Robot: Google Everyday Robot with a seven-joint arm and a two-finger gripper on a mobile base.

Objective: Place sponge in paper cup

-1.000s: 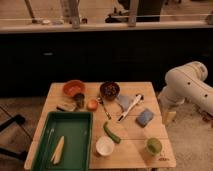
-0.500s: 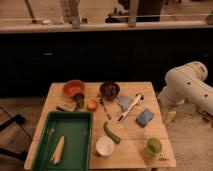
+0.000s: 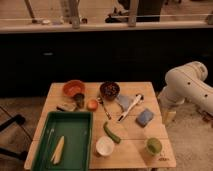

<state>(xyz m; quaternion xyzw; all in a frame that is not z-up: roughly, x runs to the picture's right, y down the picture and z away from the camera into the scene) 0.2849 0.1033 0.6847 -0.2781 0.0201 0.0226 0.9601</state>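
Observation:
The blue sponge point(image 3: 145, 117) lies flat on the right side of the wooden table point(image 3: 135, 150). The white paper cup point(image 3: 104, 146) stands upright near the front edge, left of and nearer than the sponge. My white arm point(image 3: 189, 86) hangs off the table's right side. My gripper point(image 3: 169, 116) is low beside the table's right edge, a little right of the sponge and not touching it.
A green cup point(image 3: 153, 146) stands at the front right. A green tray point(image 3: 65, 135) holds a pale long item point(image 3: 58, 150). Also on the table: a green vegetable point(image 3: 112, 132), a white brush point(image 3: 129, 107), a grey-blue flat piece point(image 3: 123, 102), a dark bowl point(image 3: 109, 90), an orange bowl point(image 3: 73, 88) and an orange fruit point(image 3: 92, 104).

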